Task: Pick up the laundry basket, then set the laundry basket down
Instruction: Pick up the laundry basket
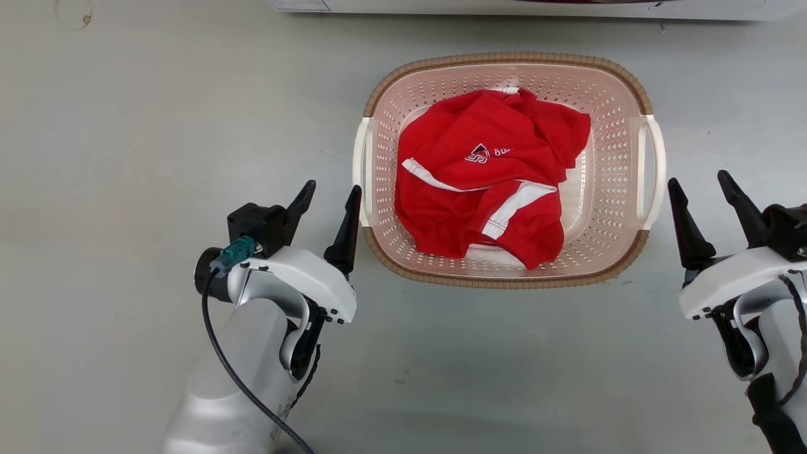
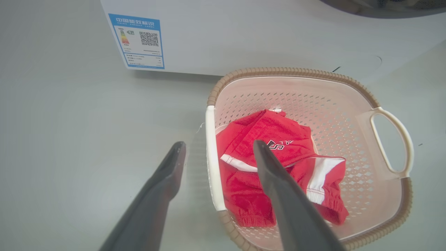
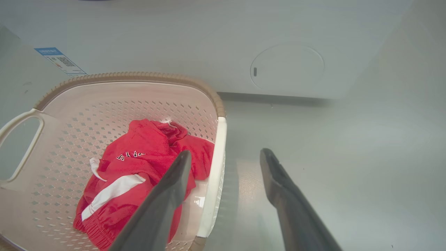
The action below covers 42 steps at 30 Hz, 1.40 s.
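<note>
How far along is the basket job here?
Done: nothing evident; the laundry basket rests on the floor. In hand: the left gripper and right gripper, both open, flank its white handles, holding nothing. Left: grasp, lift and set down, unless it has already been set down.

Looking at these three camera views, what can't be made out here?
- Bottom of the pale pink perforated plastic laundry basket: head view, mostly covered by the crumpled red-and-white garment.
- Garment's logo lettering: head view, partly folded under.
- White washer: head view, cut by the top edge.
- Blue energy label: left wrist view, print too small.
</note>
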{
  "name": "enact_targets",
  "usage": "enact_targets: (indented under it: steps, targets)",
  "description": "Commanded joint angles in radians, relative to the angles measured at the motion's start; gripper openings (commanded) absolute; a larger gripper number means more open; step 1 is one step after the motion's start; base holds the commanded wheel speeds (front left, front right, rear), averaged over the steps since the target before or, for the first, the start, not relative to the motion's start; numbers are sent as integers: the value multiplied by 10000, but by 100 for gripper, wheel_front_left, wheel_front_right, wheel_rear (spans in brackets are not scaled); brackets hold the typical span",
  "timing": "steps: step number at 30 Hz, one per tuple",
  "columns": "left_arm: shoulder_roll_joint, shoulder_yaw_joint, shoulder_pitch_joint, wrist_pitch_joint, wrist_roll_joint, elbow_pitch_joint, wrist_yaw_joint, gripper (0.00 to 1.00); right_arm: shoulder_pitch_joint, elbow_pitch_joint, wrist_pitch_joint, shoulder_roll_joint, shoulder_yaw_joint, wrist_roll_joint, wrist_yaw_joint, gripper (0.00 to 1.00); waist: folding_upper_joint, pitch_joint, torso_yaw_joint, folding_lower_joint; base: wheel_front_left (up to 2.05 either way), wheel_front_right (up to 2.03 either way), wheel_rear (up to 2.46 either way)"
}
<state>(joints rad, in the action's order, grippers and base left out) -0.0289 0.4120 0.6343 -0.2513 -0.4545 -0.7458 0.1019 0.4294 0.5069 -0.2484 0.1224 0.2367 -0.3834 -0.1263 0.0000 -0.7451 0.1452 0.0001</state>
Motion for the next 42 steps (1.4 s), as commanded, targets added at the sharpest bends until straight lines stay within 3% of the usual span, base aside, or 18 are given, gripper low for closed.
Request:
enact_targets:
  steps: [1,8,24,42]
  targets:
    - [-219,-38,179,-101,-251,-100,104,100,65,185,-133,37,333,-143,-44,100,0,-134,-27,0,0,0,0]
    - [-216,553,841,-103,-617,-1113,231,100,696,979,-133,-97,640,-354,-44,100,0,-452,-165,0,0,0,0]
    - [-215,1431,2758,-104,-1411,-2677,285,100,2989,2796,-133,-341,2627,-1254,-44,100,0,-1741,-349,0,0,0,0]
    - [-218,2623,3703,-104,-2483,-3920,287,100,3723,3330,-133,-440,3099,-1802,-44,100,0,-2248,-425,0,0,0,0]
